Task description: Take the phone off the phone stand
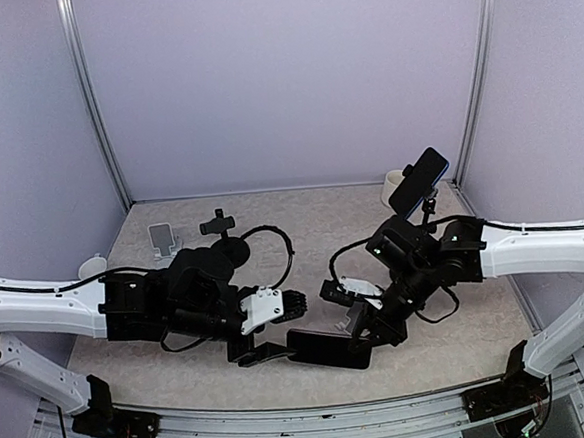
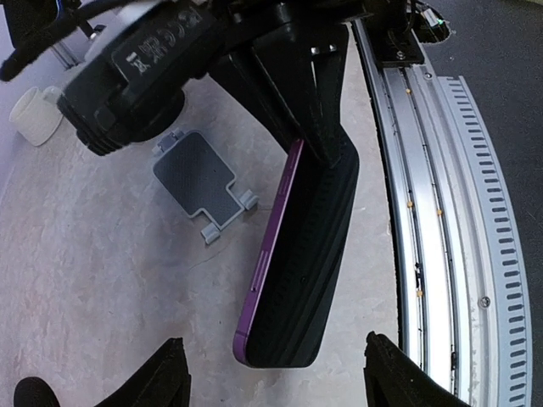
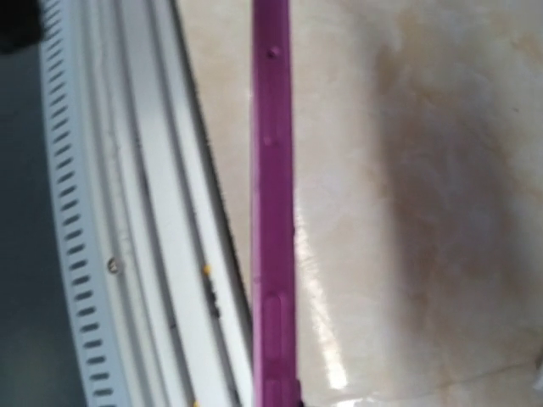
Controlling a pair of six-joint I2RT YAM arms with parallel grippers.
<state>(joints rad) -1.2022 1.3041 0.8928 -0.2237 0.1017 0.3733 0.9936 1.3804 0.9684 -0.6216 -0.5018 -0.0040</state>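
A purple phone [image 1: 326, 347] with a dark screen hangs low over the table near the front rail. My right gripper [image 1: 365, 329] is shut on its far end. In the left wrist view the phone [image 2: 297, 271] points toward me, clamped by the right gripper [image 2: 314, 110] from above. My left gripper [image 2: 273, 356] is open, with a fingertip [image 2: 170, 365] on each side of the phone's near end and a gap on both sides. An empty grey phone stand [image 2: 195, 174] lies flat on the table beside the phone. The right wrist view shows the phone's purple edge [image 3: 273, 212].
At the back right a second phone [image 1: 419, 180] sits on a black stand [image 1: 430, 209] next to a white cup [image 1: 395, 187]. At the back left are a small pale holder [image 1: 161, 238], a black clamp [image 1: 217, 222] and another white cup [image 1: 93, 265]. The metal rail [image 2: 441, 212] runs close by.
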